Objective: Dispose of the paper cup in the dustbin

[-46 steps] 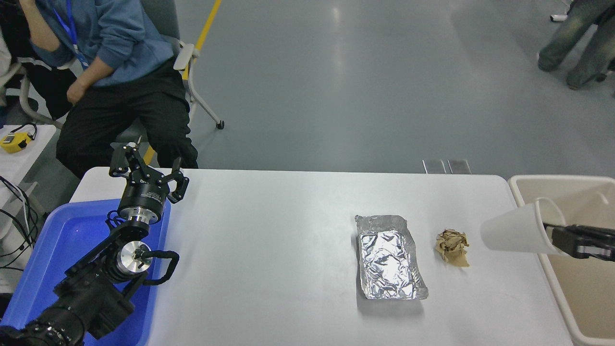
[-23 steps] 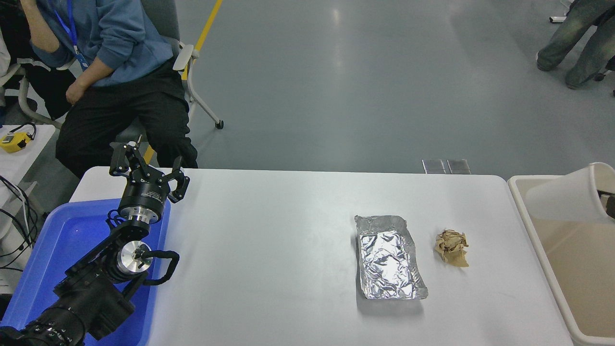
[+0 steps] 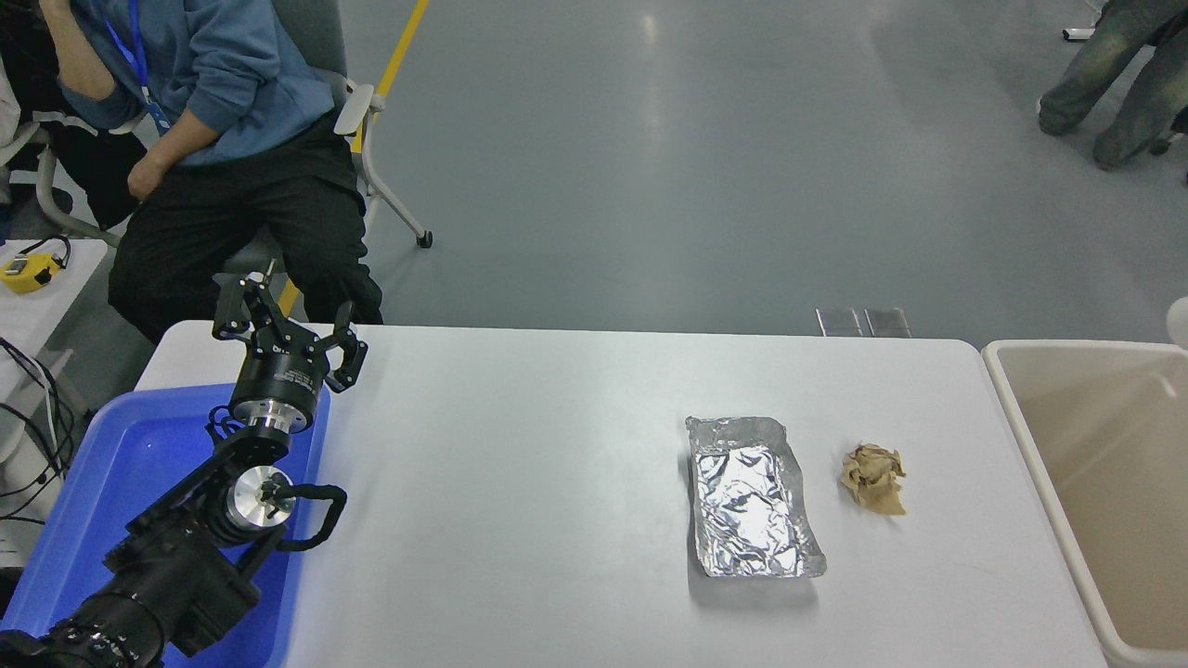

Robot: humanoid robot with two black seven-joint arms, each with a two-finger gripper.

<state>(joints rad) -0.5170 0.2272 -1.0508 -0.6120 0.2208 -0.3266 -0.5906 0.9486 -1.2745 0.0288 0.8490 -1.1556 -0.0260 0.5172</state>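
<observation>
Right arm and its gripper out of frame; jaw state impossible to tell. Paper cup [image 3: 1180, 321] showing only as a small pale sliver at the right edge, just above the far rim of the dustbin [image 3: 1021, 408]; grip on it hidden, so held or loose not determinable. Sliver too small to give tilt or mouth direction.

Dustbin: beige tub off the table's right end, rim about level with the white table [image 3: 557, 445], interior visibly bare in the part shown. Placement sensible: low wall beside the work surface, short sideways carry, drop from above.

Left gripper [image 3: 286, 332] parked at lower left over the blue tray [image 3: 111, 464], fingers spread wide, holding nothing. Well apart from the working side, so no interference.

On the table, 2 items not part of this task: crinkled foil tray [image 3: 750, 496] and crumpled brown paper ball [image 3: 873, 477], near each other, both well clear of the bin rim.

Person seated at the far left [image 3: 213, 139]; a second person's legs at top right [image 3: 1114, 83].

Judgement: carry phase near its end, cup apparently above the bin's far corner. Release not confirmed. Risk: cup near the rim could fall outside.
</observation>
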